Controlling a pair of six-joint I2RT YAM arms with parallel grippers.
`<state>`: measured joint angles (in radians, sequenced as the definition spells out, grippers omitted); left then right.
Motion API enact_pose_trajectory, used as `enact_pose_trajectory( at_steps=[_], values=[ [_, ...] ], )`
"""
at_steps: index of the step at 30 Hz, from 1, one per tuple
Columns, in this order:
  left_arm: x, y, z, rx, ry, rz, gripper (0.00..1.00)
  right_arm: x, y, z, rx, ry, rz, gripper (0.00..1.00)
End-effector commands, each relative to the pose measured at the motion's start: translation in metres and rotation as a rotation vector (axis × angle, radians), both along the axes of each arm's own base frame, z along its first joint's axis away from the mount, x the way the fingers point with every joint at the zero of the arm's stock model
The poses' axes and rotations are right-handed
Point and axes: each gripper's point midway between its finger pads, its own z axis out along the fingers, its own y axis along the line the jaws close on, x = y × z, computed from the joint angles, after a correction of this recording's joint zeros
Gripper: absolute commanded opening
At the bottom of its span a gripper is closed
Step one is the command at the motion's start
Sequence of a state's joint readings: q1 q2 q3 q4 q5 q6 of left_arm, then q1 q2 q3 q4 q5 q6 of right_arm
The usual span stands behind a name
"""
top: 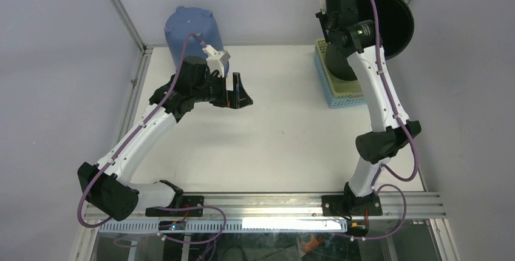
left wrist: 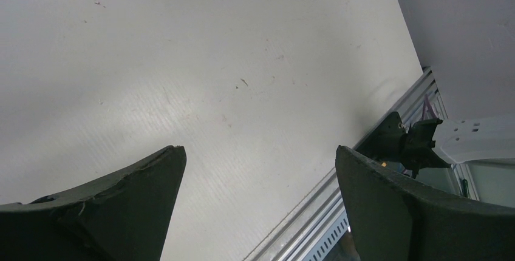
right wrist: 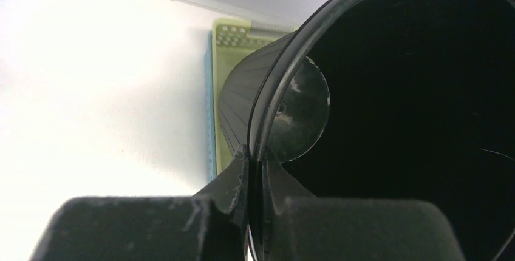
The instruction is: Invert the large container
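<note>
Nearest, the rail [top: 261,203] carries both arm bases. From it the white table [top: 279,145] lies bare all the way to the basket stack [top: 341,94], a green tray nested in a blue one at the table's far right edge.

Left of the stack, well apart from it, the left gripper [top: 242,91] hangs over open table, its fingers spread wide with nothing between them.

Right at the stack, the black container [top: 388,21] is tipped on its side. Its narrow base [right wrist: 240,91] sits over the green tray and its long axis slants up from there, with the wide mouth past the stack's far right edge, close to the corner post. The right gripper [right wrist: 255,152] is clamped on the mouth's rim, one finger inside and one outside.

Far left of the stack, a blue container [top: 189,30] stands in the back corner.
</note>
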<state>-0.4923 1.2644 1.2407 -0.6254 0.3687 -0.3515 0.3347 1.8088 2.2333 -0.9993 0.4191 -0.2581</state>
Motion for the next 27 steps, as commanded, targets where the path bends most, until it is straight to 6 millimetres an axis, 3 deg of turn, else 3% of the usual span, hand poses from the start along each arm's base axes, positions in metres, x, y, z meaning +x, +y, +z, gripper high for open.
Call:
enact_pose_trajectory(
  at_steps=[1,4,8,14,18,22,27],
  values=[
    [0.005,-0.008,0.017,-0.044,-0.059,0.000,0.99,-0.054,0.013,0.143,-0.035,-0.397,0.020,0.00],
    [0.015,-0.001,0.015,-0.023,-0.068,0.064,0.99,-0.086,0.034,0.173,-0.062,-0.480,0.062,0.00],
    [0.028,0.017,0.029,-0.006,-0.112,0.176,0.99,-0.121,0.068,0.174,0.004,-0.482,0.173,0.00],
    [0.044,0.073,0.088,-0.103,-0.186,0.384,0.99,-0.156,0.136,0.118,0.342,-0.265,0.432,0.00],
    [0.044,0.095,0.121,-0.148,-0.233,0.490,0.99,-0.174,0.183,0.076,0.573,-0.124,0.545,0.00],
    [0.042,0.098,0.134,-0.183,-0.225,0.515,0.99,-0.187,0.217,0.048,0.792,-0.026,0.590,0.00],
    [0.044,0.100,0.125,-0.161,-0.184,0.518,0.99,-0.200,0.243,0.019,0.990,0.058,0.625,0.00]
  ],
)
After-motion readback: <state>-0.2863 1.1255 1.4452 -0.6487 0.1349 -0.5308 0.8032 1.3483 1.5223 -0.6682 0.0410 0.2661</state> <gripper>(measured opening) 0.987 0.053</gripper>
